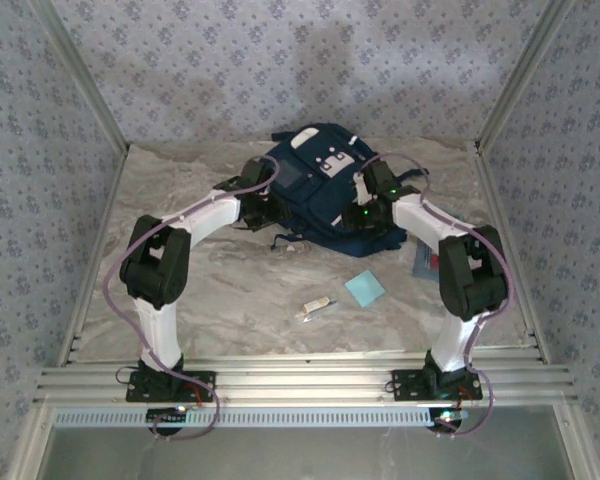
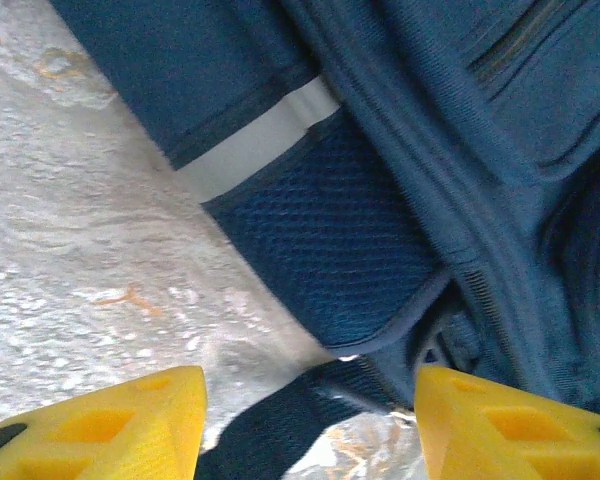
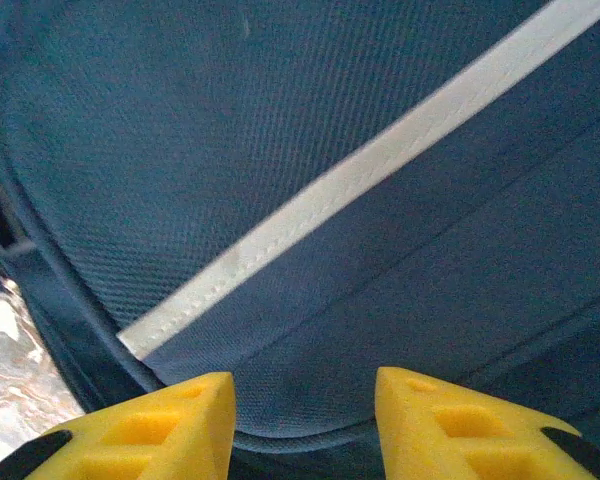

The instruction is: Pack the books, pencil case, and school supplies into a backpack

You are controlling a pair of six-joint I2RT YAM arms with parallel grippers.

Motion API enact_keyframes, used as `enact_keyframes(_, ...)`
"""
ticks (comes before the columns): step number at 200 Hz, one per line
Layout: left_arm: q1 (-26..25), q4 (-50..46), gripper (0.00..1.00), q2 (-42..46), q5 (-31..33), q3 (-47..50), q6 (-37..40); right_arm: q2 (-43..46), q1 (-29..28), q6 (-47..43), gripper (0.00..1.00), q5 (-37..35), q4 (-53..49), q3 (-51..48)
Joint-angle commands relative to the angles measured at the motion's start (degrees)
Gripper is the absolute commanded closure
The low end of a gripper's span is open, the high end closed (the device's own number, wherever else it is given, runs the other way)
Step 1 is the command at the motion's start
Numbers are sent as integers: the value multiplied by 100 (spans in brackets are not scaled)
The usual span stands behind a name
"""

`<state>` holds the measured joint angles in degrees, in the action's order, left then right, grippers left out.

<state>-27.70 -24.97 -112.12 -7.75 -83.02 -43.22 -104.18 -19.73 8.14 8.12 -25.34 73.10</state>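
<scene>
the backpack (image 1: 320, 190) lies at the far middle of the table (image 1: 210, 290), with both arms at it. the left fingers (image 2: 130, 420) stand wide and empty beside its mesh side pocket (image 2: 320, 240). the right fingers (image 3: 450, 420) are parted, empty, over a white stripe (image 3: 380, 160). closing here could pinch loose cloth and drag the backpack onto the light-blue pad (image 1: 365, 288).

The backpack (image 1: 318, 190) lies at the far middle of the table (image 1: 230, 290), with my left gripper (image 2: 310, 425) at its left side and my right gripper (image 3: 305, 415) over its right side. Before it, nearer my bases, lies the square pad (image 1: 364, 288), the slim stick (image 1: 316, 308) just left of and before that. A flat item (image 1: 421, 262) lies right of the pad, partly behind my right arm (image 1: 450, 250).
</scene>
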Motion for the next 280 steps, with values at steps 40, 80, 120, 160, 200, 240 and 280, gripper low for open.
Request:
enact_keyframes(40,265,395,42,-276,-218,-287,-998,-531,-700,-259,57,-294,-295,-920)
enact_keyframes(80,240,435,41,-655,-425,-659,-1243,-828,-892,-165,57,-334,-411,-805)
enact_keyframes(120,244,451,41,-927,-240,-902,-1347,-498,-1209,-58,56,-117,-332,-688)
enact_keyframes(160,207,188,44,-1188,214,-1162,-1058,-276,-1347,-50,56,-177,-390,-621)
enact_keyframes(200,217,-98,44,-1657,246,-1599,-869,-138,-1344,59,57,612,-256,-656)
enact_keyframes(240,446,-413,45,-1944,409,-1998,-652,590,-902,195,54,1064,-103,-739)
enact_keyframes(280,818,-584,45,-2010,526,-2205,-424,1105,197,357,49,575,-172,-840)
